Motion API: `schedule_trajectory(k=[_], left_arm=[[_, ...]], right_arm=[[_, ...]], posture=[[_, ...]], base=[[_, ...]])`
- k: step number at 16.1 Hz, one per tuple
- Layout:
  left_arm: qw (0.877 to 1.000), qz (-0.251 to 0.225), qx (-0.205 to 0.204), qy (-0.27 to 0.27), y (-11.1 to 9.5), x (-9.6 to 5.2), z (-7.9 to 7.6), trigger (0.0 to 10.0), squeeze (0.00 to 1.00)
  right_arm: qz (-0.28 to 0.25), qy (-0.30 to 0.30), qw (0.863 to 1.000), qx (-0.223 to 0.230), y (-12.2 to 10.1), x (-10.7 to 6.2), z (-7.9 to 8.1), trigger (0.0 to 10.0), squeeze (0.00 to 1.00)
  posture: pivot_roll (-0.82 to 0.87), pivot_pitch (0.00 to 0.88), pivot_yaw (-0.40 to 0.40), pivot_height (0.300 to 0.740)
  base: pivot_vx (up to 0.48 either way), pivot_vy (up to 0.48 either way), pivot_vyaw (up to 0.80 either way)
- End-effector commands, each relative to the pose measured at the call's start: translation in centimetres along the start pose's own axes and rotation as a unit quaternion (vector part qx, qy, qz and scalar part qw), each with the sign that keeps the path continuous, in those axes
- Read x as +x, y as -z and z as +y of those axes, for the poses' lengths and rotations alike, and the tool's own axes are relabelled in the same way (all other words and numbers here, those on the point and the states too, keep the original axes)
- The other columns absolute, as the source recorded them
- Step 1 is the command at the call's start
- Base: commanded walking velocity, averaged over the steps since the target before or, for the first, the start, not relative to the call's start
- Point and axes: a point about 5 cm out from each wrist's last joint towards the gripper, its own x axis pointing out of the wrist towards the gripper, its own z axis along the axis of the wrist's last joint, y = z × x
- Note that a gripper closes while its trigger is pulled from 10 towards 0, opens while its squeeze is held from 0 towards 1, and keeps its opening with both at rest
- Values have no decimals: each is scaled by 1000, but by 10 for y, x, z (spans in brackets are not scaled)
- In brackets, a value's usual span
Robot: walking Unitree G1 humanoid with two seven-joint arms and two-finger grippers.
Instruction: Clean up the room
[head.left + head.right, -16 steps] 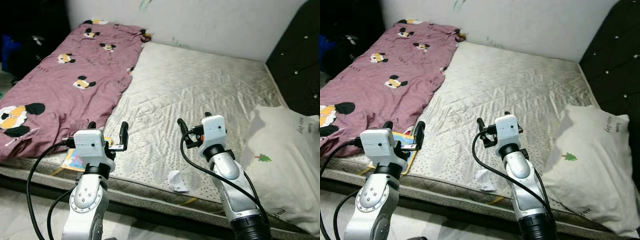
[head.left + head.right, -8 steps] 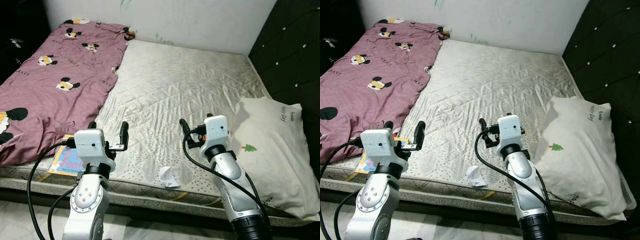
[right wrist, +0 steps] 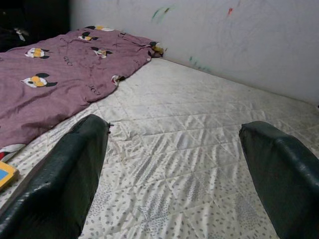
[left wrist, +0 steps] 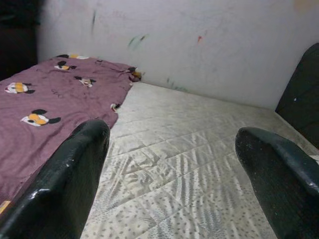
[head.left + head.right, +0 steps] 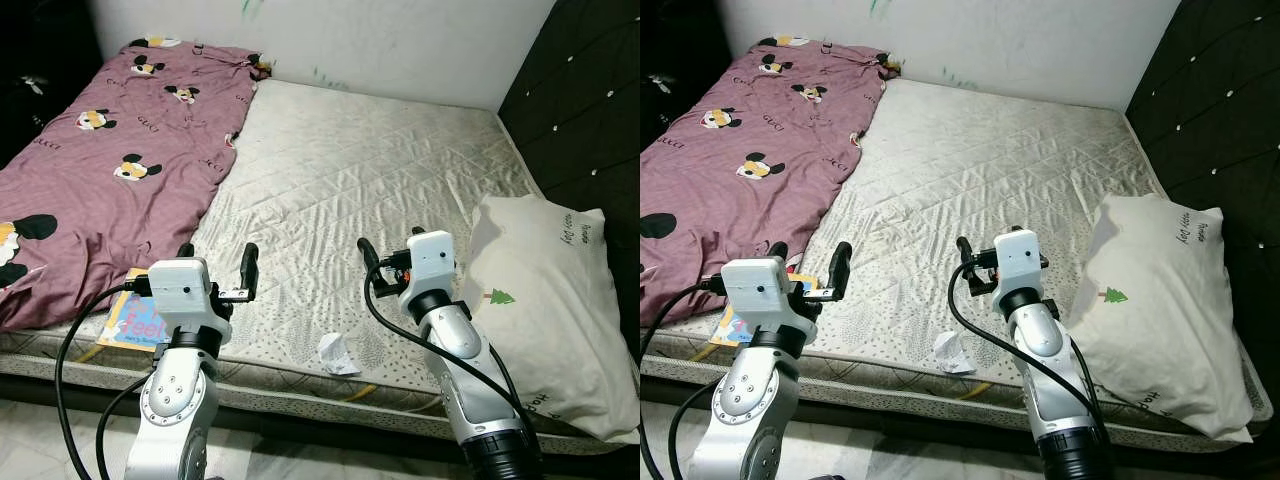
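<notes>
A crumpled white paper lies on the bare mattress near its front edge, between my two arms. A colourful book lies at the front left, partly on the purple mouse-print blanket. A white pillow with a small green tree print rests at the right side of the bed. My left gripper hovers open over the front edge, right of the book. My right gripper is open too, above and right of the paper. Both hold nothing.
A white wall runs behind the bed. A dark padded headboard stands to the right. Pale floor lies below the bed's front edge. The wrist views look across the mattress and the blanket toward the wall.
The whole picture has shifted since a second ago, so the camera moved and more of the bed's right side shows. Both arms keep the same pose, fingers still apart.
</notes>
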Motion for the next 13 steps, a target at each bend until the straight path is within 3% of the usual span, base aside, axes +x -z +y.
schedule_trajectory(k=[1,7,9,13], left_arm=[[1000,-5,-5,6,-2,1,-3,10000,0],[1000,-4,-4,9,-2,1,-3,10000,0],[1000,-4,-4,9,-2,1,-3,10000,0],[1000,-2,-3,11,-2,2,-2,10000,0]], right_arm=[[-4,0,1000,-2,-3,2,-2,10000,0],[-1,3,1000,4,-2,3,-2,10000,0],[0,4,1000,5,-2,3,-2,10000,0],[-1,6,1000,6,-2,3,-2,10000,0]], posture=[[39,51,-116,740],[40,55,-114,740],[40,54,-112,740],[39,55,-111,740]], base=[[244,0,0],[216,0,0],[292,0,-800],[291,0,0]])
